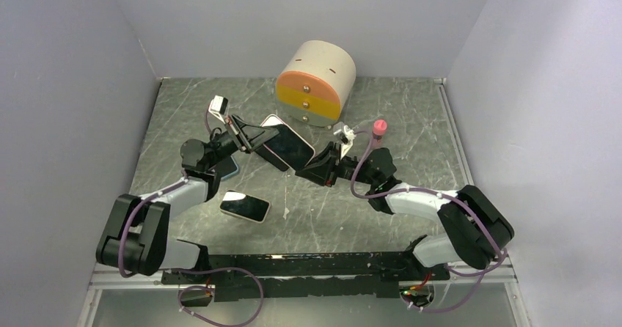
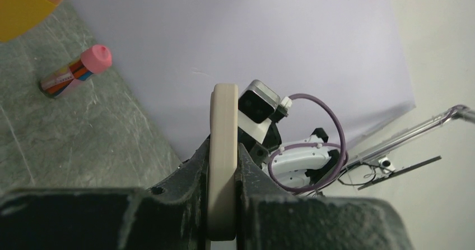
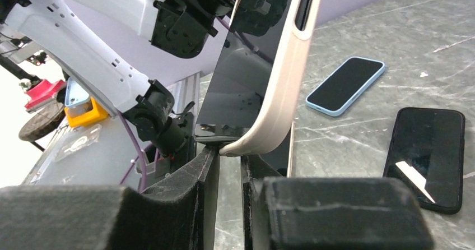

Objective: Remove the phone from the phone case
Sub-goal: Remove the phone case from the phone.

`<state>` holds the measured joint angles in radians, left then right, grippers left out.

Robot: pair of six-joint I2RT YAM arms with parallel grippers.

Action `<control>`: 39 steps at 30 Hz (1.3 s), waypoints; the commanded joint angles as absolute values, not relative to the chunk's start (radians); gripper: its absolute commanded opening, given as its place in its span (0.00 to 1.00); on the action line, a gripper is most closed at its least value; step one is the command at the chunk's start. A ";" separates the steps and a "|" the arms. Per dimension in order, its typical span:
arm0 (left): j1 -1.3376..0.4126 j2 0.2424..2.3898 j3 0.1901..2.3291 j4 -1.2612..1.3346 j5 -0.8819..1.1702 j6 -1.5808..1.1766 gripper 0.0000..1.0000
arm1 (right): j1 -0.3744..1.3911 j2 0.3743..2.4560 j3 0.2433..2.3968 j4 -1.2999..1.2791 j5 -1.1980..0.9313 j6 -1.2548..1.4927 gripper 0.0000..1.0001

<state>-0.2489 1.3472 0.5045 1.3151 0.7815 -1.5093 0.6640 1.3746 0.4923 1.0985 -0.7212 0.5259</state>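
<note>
Phones (image 3: pixel 241 82) (image 3: pixel 345 86) (image 3: pixel 427 157) 3, 1 in phone case (image 2: pixel 223 126) clenched by left claw (image 2: pixel 223 166), right claw (image 3: pixel 229 160) grip unclear

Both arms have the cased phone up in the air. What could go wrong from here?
1. The right gripper flanks only the phone case corner, so it may slip off while peeling.
2. The left gripper pinches just one edge, so a freed phone could drop onto the table or the black phone lying there.
</note>
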 commanded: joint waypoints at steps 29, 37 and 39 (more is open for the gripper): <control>-0.225 1.052 0.918 0.010 1.229 -0.629 0.02 | 0.619 1.144 0.521 0.763 -0.868 0.230 0.66; -0.225 1.060 0.962 -0.082 1.226 -0.489 0.03 | 0.664 1.148 0.566 0.691 -0.974 0.147 0.68; -0.225 1.065 0.964 -0.081 1.229 -0.487 0.02 | 0.682 1.150 0.581 0.662 -0.968 0.113 0.69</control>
<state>-0.2283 1.0710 0.9043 -0.0517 1.1881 -0.5602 0.6544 1.1679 0.5232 0.6895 -0.9169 0.1997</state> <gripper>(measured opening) 0.171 0.683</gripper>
